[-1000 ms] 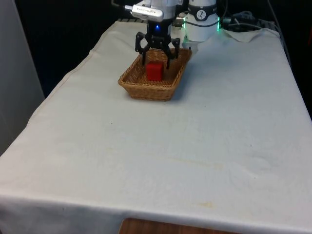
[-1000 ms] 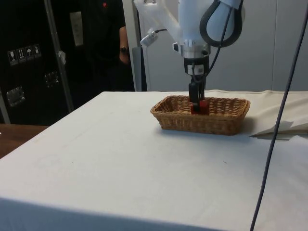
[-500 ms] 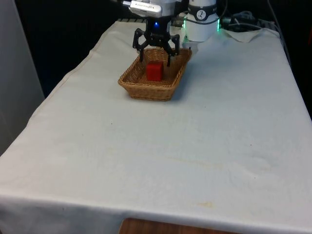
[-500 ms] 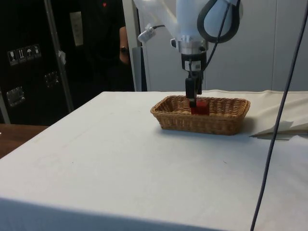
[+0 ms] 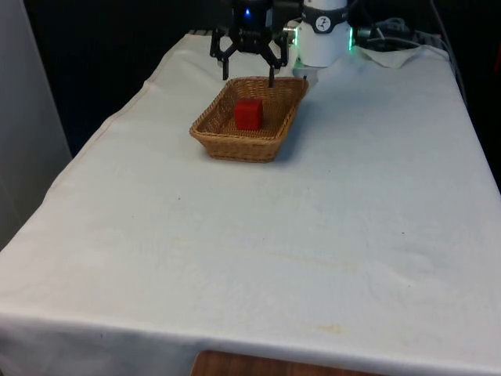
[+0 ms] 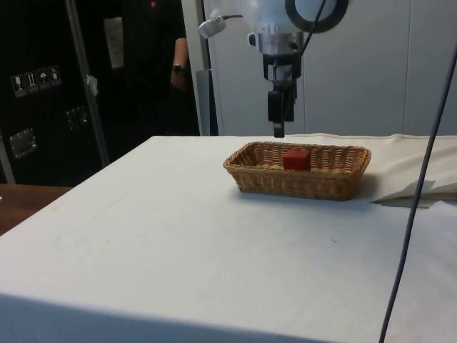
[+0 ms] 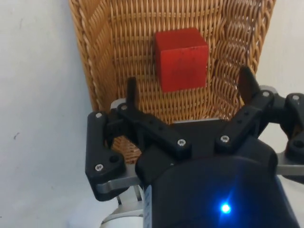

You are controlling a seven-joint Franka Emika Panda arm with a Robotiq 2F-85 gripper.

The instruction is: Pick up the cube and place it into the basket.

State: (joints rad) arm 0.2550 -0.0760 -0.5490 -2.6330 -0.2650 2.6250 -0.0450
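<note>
Cube: red cube (image 5: 249,113) sits on the floor of the basket (image 5: 213,129), in the upper-middle part of the front view; in the side view it lies right of centre, its top showing over the wicker rim.
Hand: the hand (image 5: 248,66) hangs above the basket's far end, at the top of the front view, released, fingers spread wide with nothing between them; the wrist view has the cube free in the gap, well below the tips.
Basket contents: one woven oblong basket, holding the cube and nothing else that can be seen.
Desk: white cloth covers the desk (image 5: 313,235); the basket stands on its far half.
Person: an arm shows at the upper left of the side view, behind the desk.
Task stage: judged done, the cube being inside and let go.
Risk: little remains; a low sideways retreat could let a fingertip catch the wicker rim and drag or tip the light basket, spilling the cube onto the cloth.
</note>
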